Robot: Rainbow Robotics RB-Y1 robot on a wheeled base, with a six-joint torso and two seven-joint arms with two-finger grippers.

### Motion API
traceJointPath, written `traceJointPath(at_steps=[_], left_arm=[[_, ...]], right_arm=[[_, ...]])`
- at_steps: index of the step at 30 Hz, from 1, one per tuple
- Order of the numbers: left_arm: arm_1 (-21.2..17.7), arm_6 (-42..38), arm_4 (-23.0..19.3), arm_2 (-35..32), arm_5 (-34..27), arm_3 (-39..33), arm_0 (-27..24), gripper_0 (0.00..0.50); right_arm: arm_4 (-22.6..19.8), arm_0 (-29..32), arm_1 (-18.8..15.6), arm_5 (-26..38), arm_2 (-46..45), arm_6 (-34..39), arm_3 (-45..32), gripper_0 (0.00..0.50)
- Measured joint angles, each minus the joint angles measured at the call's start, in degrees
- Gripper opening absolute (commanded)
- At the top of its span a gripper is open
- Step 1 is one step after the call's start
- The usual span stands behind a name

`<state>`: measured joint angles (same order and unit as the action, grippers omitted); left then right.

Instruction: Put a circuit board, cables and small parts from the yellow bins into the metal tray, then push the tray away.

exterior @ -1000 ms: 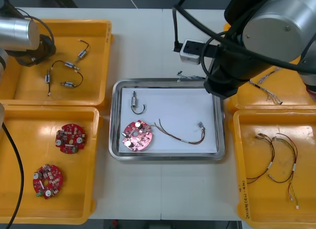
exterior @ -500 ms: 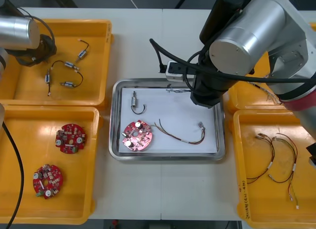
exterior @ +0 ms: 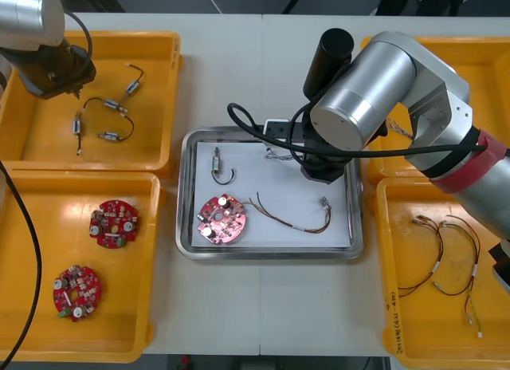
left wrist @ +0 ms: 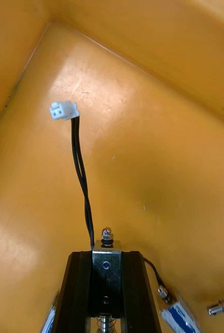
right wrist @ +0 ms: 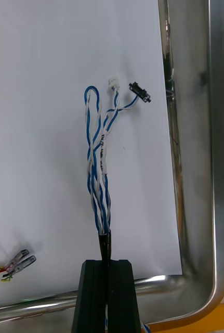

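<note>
Two pincers each hold something. Our right pincer [right wrist: 107,263] is closed on a twisted blue and white cable [right wrist: 99,171] over the white inside of the metal tray [right wrist: 218,156], near a corner of its rim. Our left pincer [left wrist: 106,256] clamps a small metal part [left wrist: 106,268], its black cable [left wrist: 80,166] trailing, over the far left yellow bin [left wrist: 158,130]. In the tray we see a round red circuit board [exterior: 221,219], a red and yellow cable [exterior: 295,220] and a second small metal part [exterior: 217,161].

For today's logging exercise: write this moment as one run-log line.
left gripper: shut on small metal part, over yellow bin | right gripper: shut on blue-and-white cable, over tray
</note>
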<state>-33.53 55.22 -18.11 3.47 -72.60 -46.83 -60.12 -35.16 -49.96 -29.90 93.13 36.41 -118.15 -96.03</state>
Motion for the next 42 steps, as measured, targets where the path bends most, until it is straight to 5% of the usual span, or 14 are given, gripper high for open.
traceJointPath(at_steps=[9,10,11,13,15,32,42], left_arm=[[0.0,0.0,0.3,-0.5,-9.5,-11.0,2.4,0.0],[0.0,0.0,0.3,-0.6,-10.5,-12.4,2.8,0.0],[0.0,0.0,0.3,-0.6,-11.4,-13.8,3.3,0.0],[0.0,0.0,0.1,-0.7,-13.5,-16.7,4.2,0.0],[0.0,0.0,-0.1,-0.8,-15.7,-19.6,5.0,0.002],[0.0,0.0,-5.2,-0.8,-28.9,-40.5,11.3,0.002],[0.7,0.0,-8.7,-0.8,-33.6,-48.1,12.8,0.002]], right_arm=[[0.4,0.0,0.0,-3.2,1.7,-0.2,3.8,0.0],[0.4,0.0,0.0,-3.2,1.8,-0.2,3.9,0.033],[0.4,0.0,0.0,-3.2,1.9,-0.2,4.0,0.106],[0.6,0.0,0.0,-3.2,1.9,-0.2,4.1,0.403],[0.9,0.0,0.0,-3.2,2.0,-0.2,4.1,0.5],[1.8,0.0,0.1,-2.7,2.1,-0.2,4.0,0.5],[2.5,0.0,3.1,9.8,-3.1,-0.2,-0.4,0.5]])
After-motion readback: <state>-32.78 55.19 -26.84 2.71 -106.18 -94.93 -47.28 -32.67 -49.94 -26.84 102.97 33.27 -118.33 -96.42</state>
